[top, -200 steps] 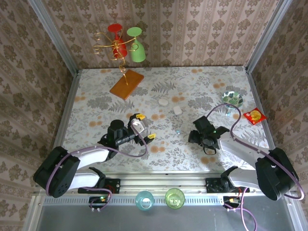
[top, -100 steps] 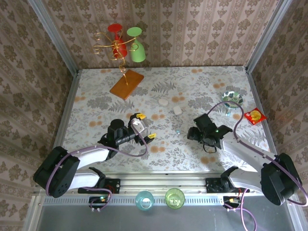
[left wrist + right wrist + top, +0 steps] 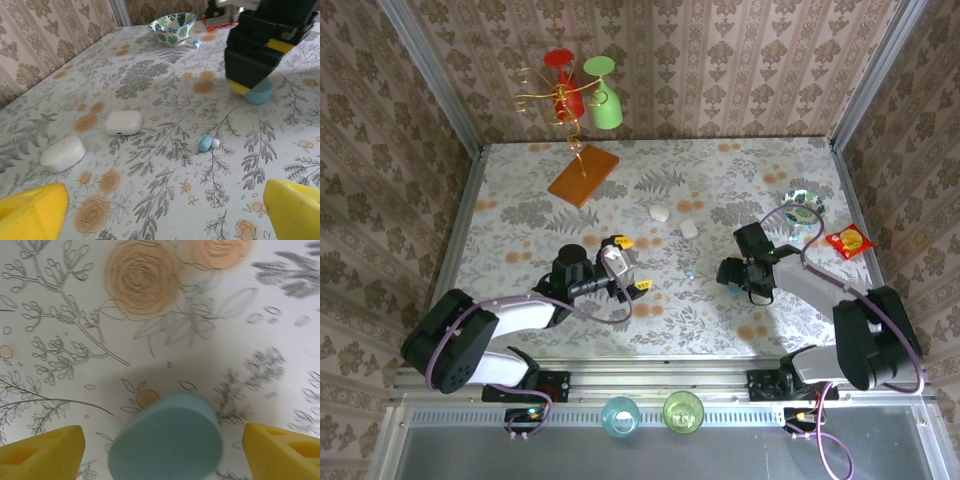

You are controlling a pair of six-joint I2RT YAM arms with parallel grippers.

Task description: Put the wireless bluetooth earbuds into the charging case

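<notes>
A pale blue earbud [image 3: 205, 143] with a white tip lies on the floral table [image 3: 520, 215], seen from above as a tiny speck [image 3: 689, 272]. My left gripper [image 3: 634, 264] hovers open just left of it, yellow fingertips [image 3: 30, 212] wide apart with nothing between them. A teal charging case [image 3: 167, 445] rests on the table under my right gripper [image 3: 734, 274], which is open with a finger on each side and gaps showing. The same teal case [image 3: 259, 91] shows beneath that gripper's black body. Two white cases [image 3: 123, 123] [image 3: 62, 153] lie closed farther back.
A leaf-patterned bowl [image 3: 803, 205] and a red packet [image 3: 848, 241] sit at the right, with a tiny bluish piece [image 3: 197, 43] beside the bowl. A wire stand with red and green glasses [image 3: 582, 92] stands on an orange board [image 3: 584, 176] at the back left. Two cups [image 3: 620, 415] stand at the near edge.
My right gripper has swung and shifted slightly toward the back over the teal case. My left gripper has moved a little to the right, toward the earbud.
</notes>
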